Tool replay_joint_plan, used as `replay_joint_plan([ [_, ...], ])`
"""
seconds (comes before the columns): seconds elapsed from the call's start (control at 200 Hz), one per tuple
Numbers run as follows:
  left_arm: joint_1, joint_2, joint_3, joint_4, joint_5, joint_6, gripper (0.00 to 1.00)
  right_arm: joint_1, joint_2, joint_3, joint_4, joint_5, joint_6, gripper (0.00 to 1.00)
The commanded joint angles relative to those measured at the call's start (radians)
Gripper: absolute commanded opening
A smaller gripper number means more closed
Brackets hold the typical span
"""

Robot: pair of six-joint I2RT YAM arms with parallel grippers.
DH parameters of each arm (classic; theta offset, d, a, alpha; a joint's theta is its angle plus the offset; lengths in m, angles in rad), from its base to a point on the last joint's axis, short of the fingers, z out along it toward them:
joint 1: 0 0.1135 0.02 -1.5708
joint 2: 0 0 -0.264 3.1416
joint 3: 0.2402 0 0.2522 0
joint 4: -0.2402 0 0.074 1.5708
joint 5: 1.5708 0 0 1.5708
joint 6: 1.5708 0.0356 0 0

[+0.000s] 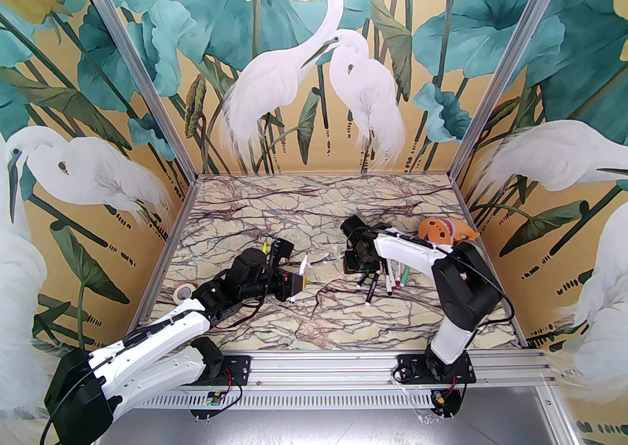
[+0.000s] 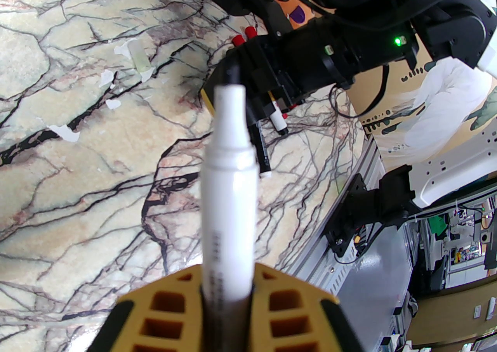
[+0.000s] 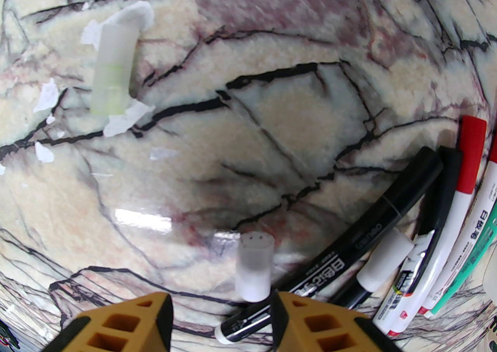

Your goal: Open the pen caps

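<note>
My left gripper (image 2: 229, 276) was clamped on the white pen (image 2: 229, 187), tip bare. My right gripper (image 3: 223, 300) had its jaws wider than the white cap (image 3: 254, 269) between them, so uncapping looked done. Reckon next meant lining up on the red cap (image 3: 471, 152).

place: robot lab test cell | evidence: silver aluminium frame rail (image 1: 343, 367); printed heron-and-lotus wall panels (image 1: 314, 65); marble-patterned surface (image 1: 319, 207); cluttered equipment racks (image 2: 462, 234) beyond

The left arm (image 1: 162, 330) reaches low toward the middle, the left tool (image 2: 227, 284) clamped on a pen (image 2: 229, 172). The right arm (image 1: 407, 249) folds over leftward, the right tool (image 3: 223, 304) aimed down, fingers apart.
</note>
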Motion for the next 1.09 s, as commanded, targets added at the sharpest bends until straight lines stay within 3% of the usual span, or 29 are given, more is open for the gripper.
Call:
replay_joint_plan([
  [0.0,0.009,-0.007,0.016,-0.019,0.016,0.013,0.09,-0.005,0.022,-0.002,0.007,-0.001,0.004,0.49],
  [0.435,0.008,-0.002,0.023,-0.026,0.014,0.015,0.09,0.007,0.028,-0.019,0.015,-0.075,0.017,0.47],
  [0.74,0.007,-0.013,0.011,-0.020,0.013,0.005,0.09,0.027,0.030,-0.005,0.128,-0.206,0.060,0.45],
  [0.97,0.008,-0.018,0.013,-0.023,0.016,0.002,0.09,0.026,0.070,0.084,0.156,-0.159,0.064,0.45],
  [1.09,0.009,-0.035,0.006,-0.035,0.008,0.003,0.09,0.026,0.042,0.103,0.127,-0.121,-0.015,0.44],
])
